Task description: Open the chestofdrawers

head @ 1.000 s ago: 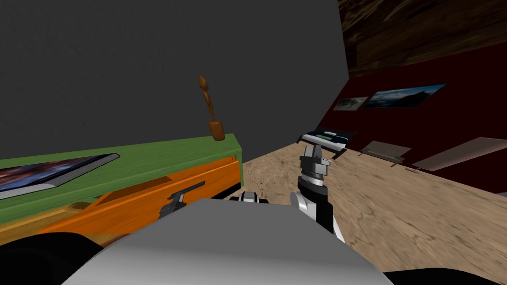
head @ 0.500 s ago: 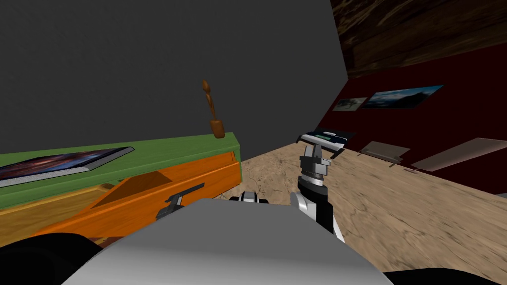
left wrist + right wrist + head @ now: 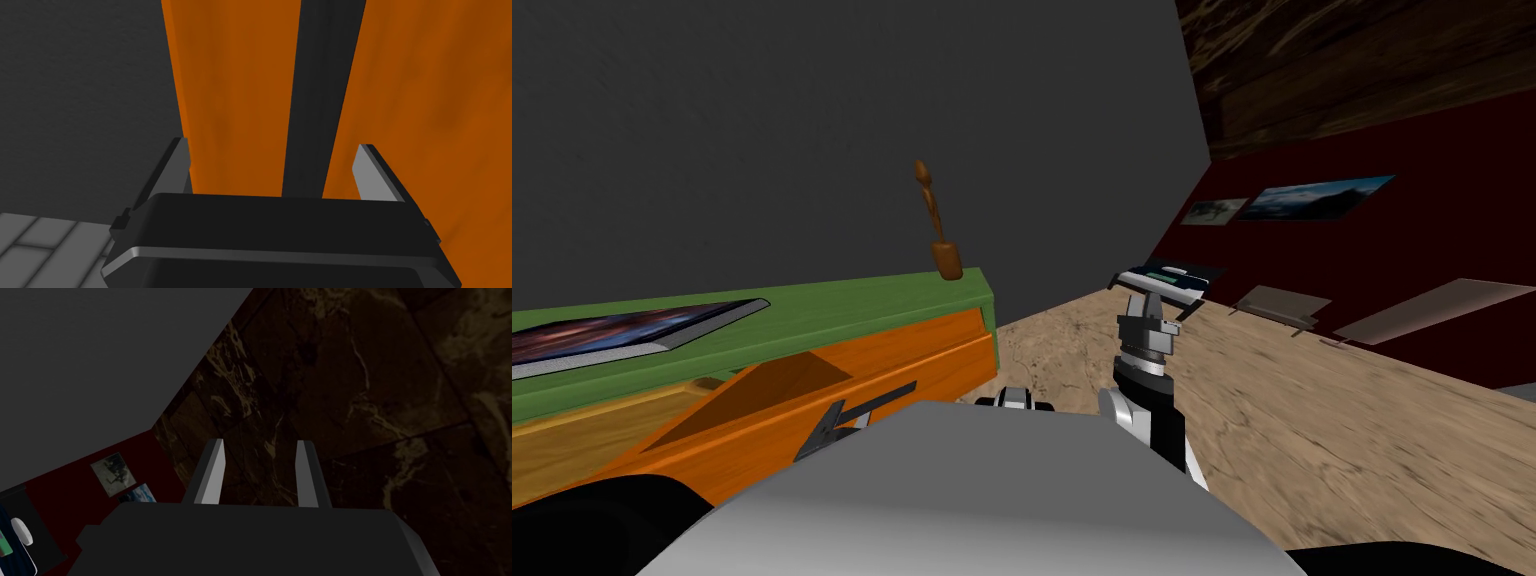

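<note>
Since my left jaws [image 3: 272, 150] stand wide, they are not clamping the dark bar handle [image 3: 320, 100]. It runs up between them, closer to one finger than the other, and I cannot tell whether it touches that finger. Behind the handle is the orange drawer front [image 3: 230, 100], close up against my hand.

In the head view the same handle [image 3: 877, 397] sits low on the top drawer of the chest of drawers [image 3: 842, 310], which stands at my left with its green top. Compared with a second ago, the drawer front has come further out from the body toward me. The shadowed wedge of opening [image 3: 782, 380] above it is broader, and the handle has travelled down and nearer to my chest. I judge that the pull is working and the drawer is partly open, with more travel to go before it counts as properly open.

A brown carved ornament [image 3: 940, 235] stands at the far corner of the top, and a flat framed picture [image 3: 622, 330] lies further along it.

My right jaws [image 3: 257, 445] are raised over the wooden floor, well clear of the chest. They stand at a narrow gap and hold nothing.
</note>
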Controlling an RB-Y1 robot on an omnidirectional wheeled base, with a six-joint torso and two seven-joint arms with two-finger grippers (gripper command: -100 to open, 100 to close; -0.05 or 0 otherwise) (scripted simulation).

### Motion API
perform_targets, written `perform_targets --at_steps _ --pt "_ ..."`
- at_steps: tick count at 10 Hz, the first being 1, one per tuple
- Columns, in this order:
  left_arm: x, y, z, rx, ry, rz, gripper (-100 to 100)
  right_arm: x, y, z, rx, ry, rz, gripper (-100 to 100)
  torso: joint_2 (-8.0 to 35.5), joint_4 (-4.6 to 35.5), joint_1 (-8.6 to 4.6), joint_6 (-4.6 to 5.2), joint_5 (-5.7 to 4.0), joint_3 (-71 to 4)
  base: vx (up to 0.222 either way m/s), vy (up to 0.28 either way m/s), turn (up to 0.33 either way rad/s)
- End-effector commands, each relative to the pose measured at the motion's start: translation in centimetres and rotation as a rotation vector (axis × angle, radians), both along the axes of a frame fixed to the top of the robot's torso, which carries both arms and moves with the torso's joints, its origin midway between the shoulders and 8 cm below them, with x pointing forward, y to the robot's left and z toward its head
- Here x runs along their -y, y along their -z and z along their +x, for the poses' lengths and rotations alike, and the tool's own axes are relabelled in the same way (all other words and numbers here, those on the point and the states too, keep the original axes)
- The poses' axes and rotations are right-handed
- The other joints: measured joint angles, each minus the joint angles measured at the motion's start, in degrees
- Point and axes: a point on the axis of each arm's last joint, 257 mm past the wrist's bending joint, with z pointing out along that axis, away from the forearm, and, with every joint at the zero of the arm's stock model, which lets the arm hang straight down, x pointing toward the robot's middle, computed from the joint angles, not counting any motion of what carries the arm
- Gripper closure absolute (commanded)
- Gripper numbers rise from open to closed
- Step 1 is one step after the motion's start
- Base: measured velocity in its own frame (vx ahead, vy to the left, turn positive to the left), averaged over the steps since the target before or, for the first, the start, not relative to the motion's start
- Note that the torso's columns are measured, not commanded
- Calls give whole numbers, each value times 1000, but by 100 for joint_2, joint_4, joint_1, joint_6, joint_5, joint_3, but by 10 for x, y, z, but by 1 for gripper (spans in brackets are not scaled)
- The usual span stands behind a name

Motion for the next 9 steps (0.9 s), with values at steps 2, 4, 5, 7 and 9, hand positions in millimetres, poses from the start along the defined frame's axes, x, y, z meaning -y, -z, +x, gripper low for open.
perform_targets --at_steps 2,4,5,7,9 --pt "-3 -23 -18 2 -5 1 -100 0 0 0 0 0 0 0 16 3 0 -3 3 11 42 -12 -19" --pt "-4 -35 -27 2 -7 1 -100 0 0 0 0 0 0 0 13 6 -7 -5 -15 0 45 -13 -22" --pt "-2 -26 -27 -11 -9 -8 -100 0 0 0 0 0 0 0 16 10 -29 -6 -35 -5 20 2 3" --pt "-2 -24 -29 -18 -11 -13 0 0 0 0 0 0 0 0 19 8 -25 -2 -19 5 0 0 0" --pt "-2 -22 -29 -24 -13 -16 0 0 0 0 0 0 0 0 11 4 -12 -3 -10 2 0 0 0"
